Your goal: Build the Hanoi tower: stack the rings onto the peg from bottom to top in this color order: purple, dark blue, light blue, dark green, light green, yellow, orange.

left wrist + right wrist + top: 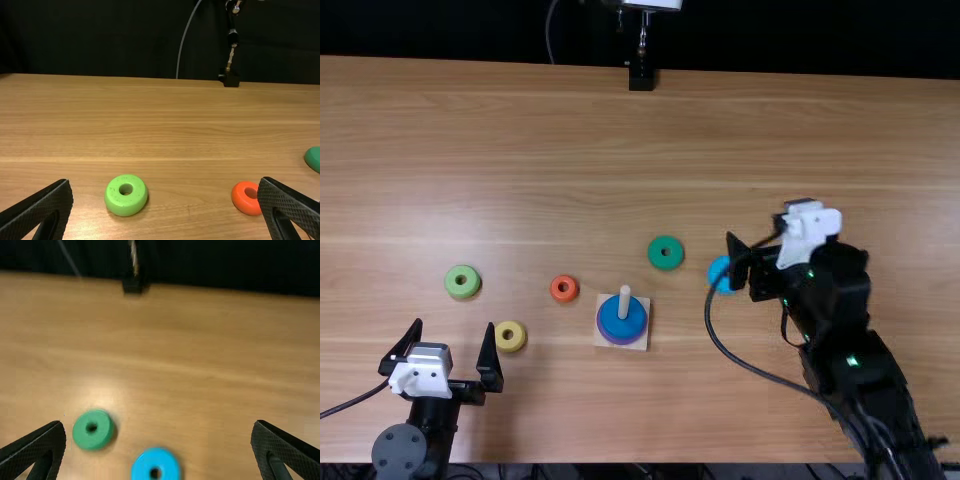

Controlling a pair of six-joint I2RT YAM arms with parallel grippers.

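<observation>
"Hanoi tower base (pixel 643 335), where do you see it?"

"Just left of the top view's middle, nearer your edge of the table (pixel 520 180) than the far one. A long stretch of wood separates it from that far edge."

"And around it?"

"You have the orange ring (pixel 572 295) near its left side, the dark green ring (pixel 655 247) beyond. The light blue ring (pixel 725 288) lies right, by your right tool (pixel 763 232); the yellow ring (pixel 520 345) is near your left tool (pixel 455 325), the light green ring (pixel 462 270) farther out."

"How are both tools?"

"Spread wide, nothing between the fingers."

"Which way does the peg (pixel 624 296) point?"

"Straight up, its long axis upright through the dark blue ring (pixel 622 325), with the purple ring (pixel 620 342) beneath. Your loose rings lie flat, holes upward."

"Surface and room?"

"Light brown grain running sideways, a black backdrop (pixel 470 30) behind."
</observation>
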